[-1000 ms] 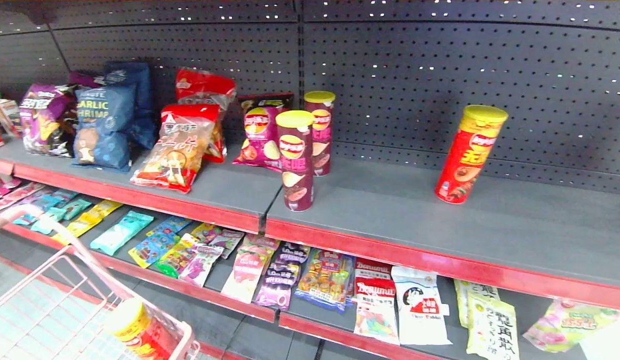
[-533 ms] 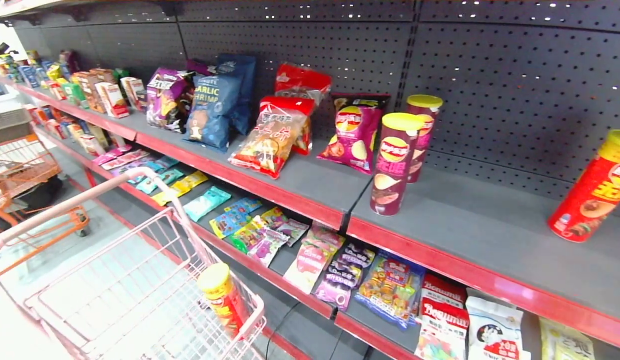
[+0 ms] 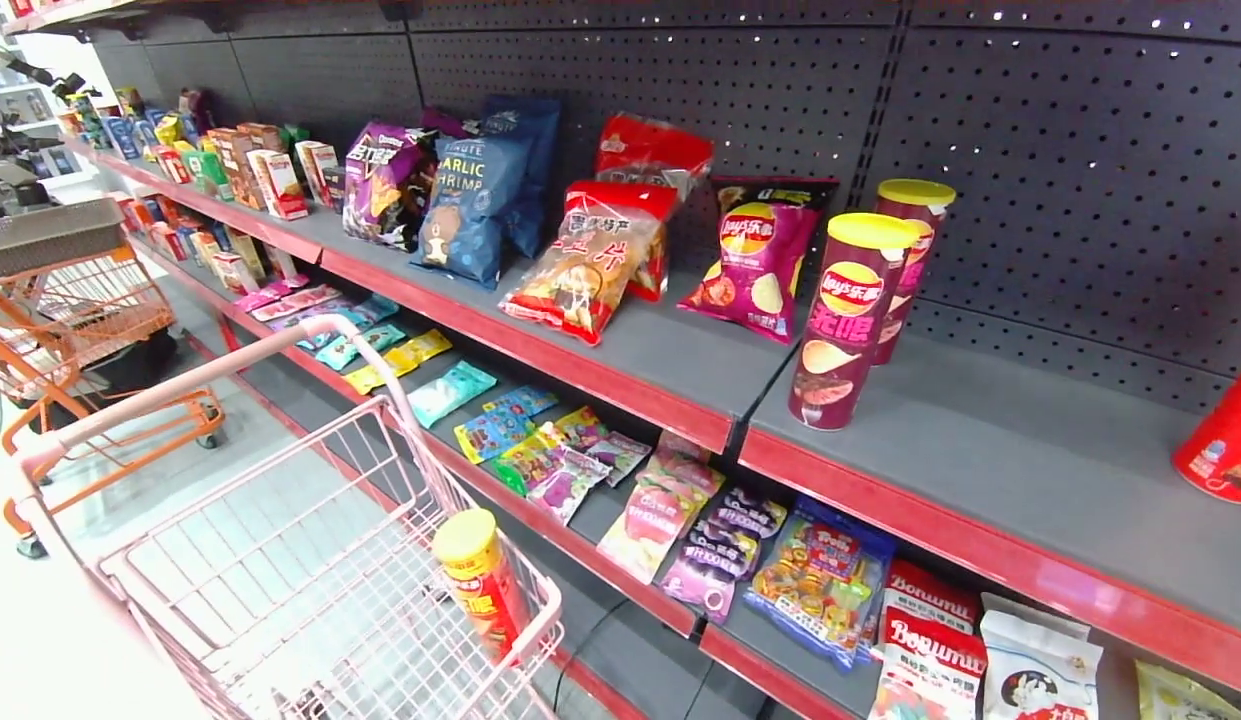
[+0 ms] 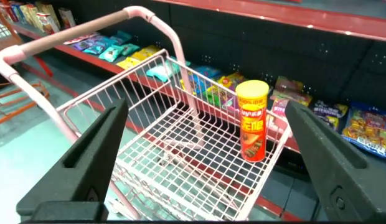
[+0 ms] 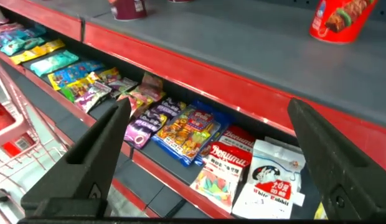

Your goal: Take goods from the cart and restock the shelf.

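Lower the left gripper (image 4: 205, 107), its fingers wide apart, centred on the upright red can (image 4: 252, 121) in the cart (image 4: 68, 35), then clamp mid-body.

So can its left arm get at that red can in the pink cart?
Probably yes: the left fingers hang open over the cart, the can stands upright in a corner, and nothing lies over it.
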You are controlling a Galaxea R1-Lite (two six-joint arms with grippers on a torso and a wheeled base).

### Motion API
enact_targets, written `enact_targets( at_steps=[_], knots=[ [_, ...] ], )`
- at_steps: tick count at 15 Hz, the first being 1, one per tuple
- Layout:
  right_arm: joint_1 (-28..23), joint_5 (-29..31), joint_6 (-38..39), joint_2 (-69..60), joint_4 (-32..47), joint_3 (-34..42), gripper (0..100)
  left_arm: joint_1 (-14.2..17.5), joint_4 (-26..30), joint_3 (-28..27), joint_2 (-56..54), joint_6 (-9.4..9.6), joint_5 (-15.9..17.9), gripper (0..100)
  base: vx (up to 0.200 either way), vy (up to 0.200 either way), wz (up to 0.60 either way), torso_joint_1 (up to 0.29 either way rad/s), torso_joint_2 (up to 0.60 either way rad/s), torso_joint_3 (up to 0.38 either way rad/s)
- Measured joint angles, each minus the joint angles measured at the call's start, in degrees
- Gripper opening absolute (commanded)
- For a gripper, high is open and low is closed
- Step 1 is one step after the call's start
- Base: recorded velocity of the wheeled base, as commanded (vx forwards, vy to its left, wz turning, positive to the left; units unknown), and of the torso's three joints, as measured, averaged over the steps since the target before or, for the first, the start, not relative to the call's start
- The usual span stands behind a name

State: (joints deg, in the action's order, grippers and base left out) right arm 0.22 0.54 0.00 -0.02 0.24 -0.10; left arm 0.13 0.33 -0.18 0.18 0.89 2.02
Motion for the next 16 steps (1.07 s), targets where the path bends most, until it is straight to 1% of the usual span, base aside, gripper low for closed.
enact_targets(
  at_steps=[6, 14, 16],
  knots=[
    [0.0, 0.0, 0.0, 0.0, 0.0, 0.0, 100, 0.0, 0.0, 0.0, 0.0, 0.0, 0.0, 100, 0.0, 0.0, 0.0, -0.161, 0.39, 0.235],
    [0.0, 0.0, 0.0, 0.0, 0.0, 0.0, 100, 0.0, 0.0, 0.0, 0.0, 0.0, 0.0, 100, 0.0, 0.0, 0.0, -0.2, 0.54, 0.346],
    [0.0, 0.0, 0.0, 0.0, 0.0, 0.0, 100, 0.0, 0.1, 0.0, 0.0, 0.01, 0.1, 100, 0.0, 0.0, 0.0, -0.127, 0.4, 0.268]
  ],
)
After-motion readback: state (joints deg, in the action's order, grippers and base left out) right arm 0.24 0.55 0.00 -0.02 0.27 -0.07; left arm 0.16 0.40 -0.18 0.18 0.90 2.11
